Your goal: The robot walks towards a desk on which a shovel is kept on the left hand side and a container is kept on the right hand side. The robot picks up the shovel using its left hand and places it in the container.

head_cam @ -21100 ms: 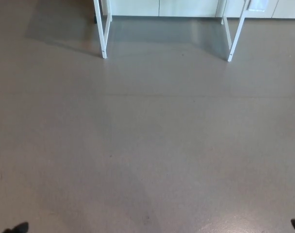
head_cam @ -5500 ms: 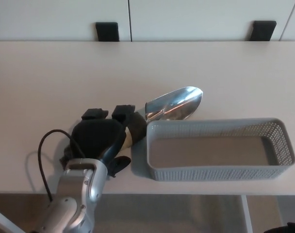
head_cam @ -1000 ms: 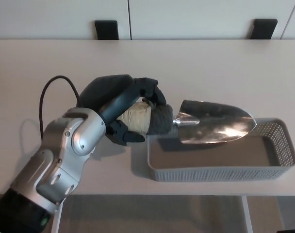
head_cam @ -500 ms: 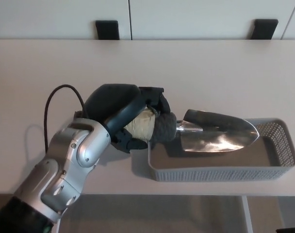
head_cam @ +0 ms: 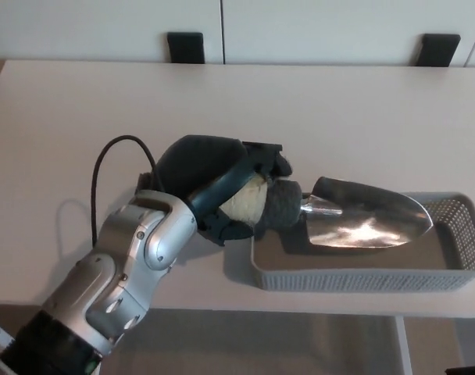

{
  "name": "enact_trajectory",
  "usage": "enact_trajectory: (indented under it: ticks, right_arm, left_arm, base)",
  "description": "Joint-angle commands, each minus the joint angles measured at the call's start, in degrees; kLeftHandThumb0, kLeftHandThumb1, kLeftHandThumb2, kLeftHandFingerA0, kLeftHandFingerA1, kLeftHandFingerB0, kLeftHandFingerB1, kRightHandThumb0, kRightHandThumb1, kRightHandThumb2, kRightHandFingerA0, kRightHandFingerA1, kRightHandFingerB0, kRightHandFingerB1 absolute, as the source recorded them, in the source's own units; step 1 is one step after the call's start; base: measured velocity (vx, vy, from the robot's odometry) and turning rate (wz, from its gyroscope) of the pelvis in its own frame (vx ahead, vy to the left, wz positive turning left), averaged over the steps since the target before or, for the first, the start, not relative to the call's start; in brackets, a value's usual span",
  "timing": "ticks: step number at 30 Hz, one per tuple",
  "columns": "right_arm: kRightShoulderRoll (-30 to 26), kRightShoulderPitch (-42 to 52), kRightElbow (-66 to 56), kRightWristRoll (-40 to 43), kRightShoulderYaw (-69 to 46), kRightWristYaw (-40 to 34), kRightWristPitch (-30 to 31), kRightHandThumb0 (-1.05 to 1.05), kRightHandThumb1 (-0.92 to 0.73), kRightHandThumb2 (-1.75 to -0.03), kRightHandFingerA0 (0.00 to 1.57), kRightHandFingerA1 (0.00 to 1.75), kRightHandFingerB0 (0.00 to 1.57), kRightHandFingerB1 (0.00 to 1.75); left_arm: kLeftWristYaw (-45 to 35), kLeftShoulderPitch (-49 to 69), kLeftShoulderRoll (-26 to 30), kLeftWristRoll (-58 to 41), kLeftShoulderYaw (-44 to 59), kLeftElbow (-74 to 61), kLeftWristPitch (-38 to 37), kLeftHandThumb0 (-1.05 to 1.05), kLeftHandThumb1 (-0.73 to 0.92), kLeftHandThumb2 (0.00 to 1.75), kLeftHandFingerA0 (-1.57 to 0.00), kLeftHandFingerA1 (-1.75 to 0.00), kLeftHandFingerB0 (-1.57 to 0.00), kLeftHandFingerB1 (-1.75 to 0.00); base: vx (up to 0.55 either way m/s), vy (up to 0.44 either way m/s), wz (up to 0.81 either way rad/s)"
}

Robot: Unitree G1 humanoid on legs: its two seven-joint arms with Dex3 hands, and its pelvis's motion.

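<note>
Shovel (head_cam: 355, 219) is held by its handle in left hand (head_cam: 230, 191), fingers clamped round it, w/ blade kept roughly level over the bin (head_cam: 362, 277), prob. so it can be lowered inside. Handle end overhangs bin's left wall. Right hand barely seen.

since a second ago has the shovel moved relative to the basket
Yes. The shovel in the left hand has moved slightly further right along the container, its tip nearer the right wall.

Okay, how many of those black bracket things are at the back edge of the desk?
2. One black bracket sits at the desk's far edge toward the left, the other toward the right. More could lie outside the picture.
</note>
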Motion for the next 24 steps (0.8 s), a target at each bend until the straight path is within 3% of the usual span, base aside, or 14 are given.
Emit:
enact_trajectory:
  ticks: [1,14,23,24]
  right_arm:
    - [-1.12,-0.08,-0.74,0.26,-0.42,0.92,0.06,-0.33,-0.64,-0.58,0.66,0.53,0.55,0.44]
    - [-1.46,-0.94,-1.35,0.46,-0.67,1.87,0.84,-0.32,-0.63,-0.58,0.66,0.53,0.54,0.45]
    - [-1.56,-0.82,-1.13,0.19,-0.53,1.91,1.16,-0.33,-0.64,-0.58,0.65,0.52,0.53,0.44]
    - [-1.6,-0.79,-1.31,0.17,-0.52,1.97,1.46,-0.33,-0.64,-0.58,0.65,0.52,0.53,0.43]
  left_arm:
    - [-15.48,-3.5,-1.11,1.57,-6.4,-1.57,3.88,-0.97,0.61,0.98,0.0,0.0,0.0,-0.08]
    - [-16.02,-3.9,-2.31,4.09,-8.93,-2.08,5.63,-1.05,0.7,1.07,0.0,0.0,0.0,-0.05]
    - [-16.36,-1.56,-0.68,1.84,-4.43,-9.55,3.88,-0.98,0.66,1.05,0.0,-0.03,0.0,-0.1]
    - [-16.79,-1.29,-0.44,1.13,-3.45,-11.36,3.68,-0.94,0.62,0.96,0.0,0.0,0.0,-0.1]
  base:
    - [0.0,0.0,0.0]
    - [0.0,0.0,0.0]
    - [0.0,0.0,0.0]
    - [0.0,0.0,0.0]
